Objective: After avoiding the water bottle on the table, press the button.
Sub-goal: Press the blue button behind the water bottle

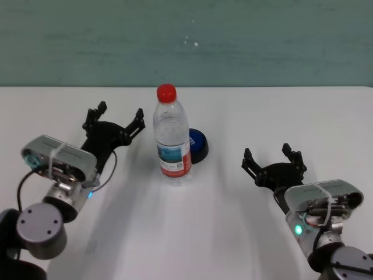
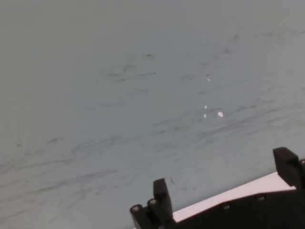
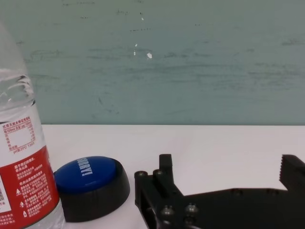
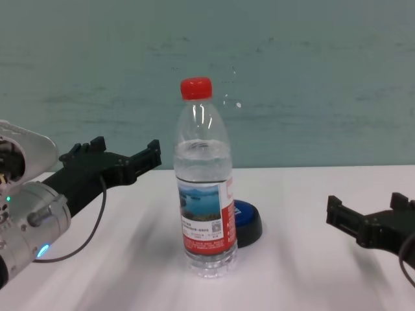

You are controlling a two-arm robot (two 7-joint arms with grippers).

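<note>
The water bottle (image 1: 172, 137) stands upright near the middle of the white table (image 1: 245, 233), clear with a red cap and red-and-white label; it also shows as the water bottle (image 4: 205, 188) and at the edge of the right wrist view (image 3: 24, 162). Just behind it to the right sits the blue-topped button (image 1: 197, 144) on a black base, seen too as the button (image 3: 91, 186) and the button (image 4: 246, 220). My left gripper (image 1: 114, 117) hovers open to the left of the bottle, lifted off the table. My right gripper (image 1: 273, 156) stands open, right of the button and nearer me.
A teal wall (image 1: 186, 35) rises behind the table's far edge. White tabletop stretches in front of the bottle and between both arms. The left wrist view shows mostly the wall (image 2: 143, 95).
</note>
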